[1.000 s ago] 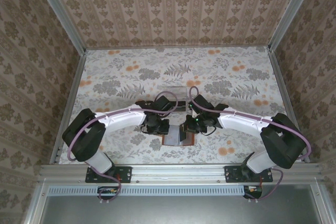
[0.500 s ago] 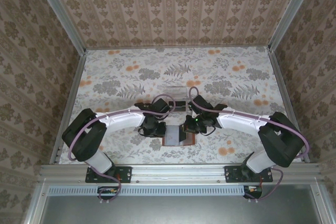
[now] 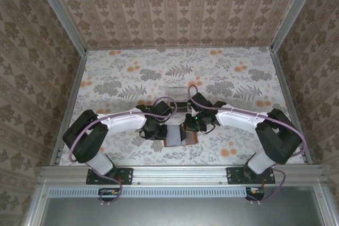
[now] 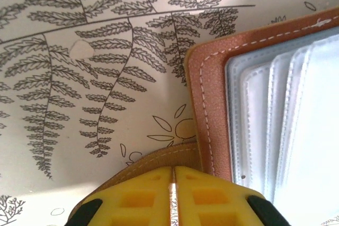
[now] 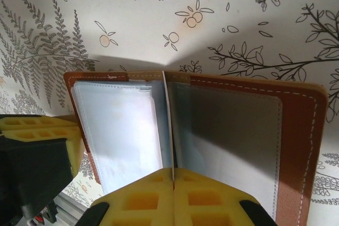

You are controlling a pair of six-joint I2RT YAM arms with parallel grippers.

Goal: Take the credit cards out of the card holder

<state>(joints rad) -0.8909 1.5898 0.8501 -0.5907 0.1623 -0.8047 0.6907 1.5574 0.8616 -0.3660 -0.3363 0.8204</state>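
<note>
The card holder (image 3: 180, 137) lies open near the table's front edge, with a reddish-brown leather rim (image 5: 296, 146) and pale grey-blue pockets (image 4: 286, 130). My left gripper (image 4: 174, 170) is slightly open, its yellow fingertips on a brown leather flap (image 4: 153, 158) at the holder's left corner. My right gripper (image 5: 173, 172) is shut on a thin pale leaf (image 5: 168, 123) that stands upright along the holder's middle. A dark grey surface (image 5: 228, 125) shows behind the right pocket; I cannot tell if it is a credit card. From above, the left gripper (image 3: 155, 129) and right gripper (image 3: 189, 126) flank the holder.
A small clear plastic box (image 3: 177, 90) sits just behind the arms. A small dark and pale item (image 3: 182, 106) lies between the two wrists, partly hidden. The flowered tablecloth (image 3: 122, 78) stretches to patterned walls on three sides.
The right gripper has stayed over the middle of the holder. The left gripper has shifted slightly toward the near left. The holder stays in place.
</note>
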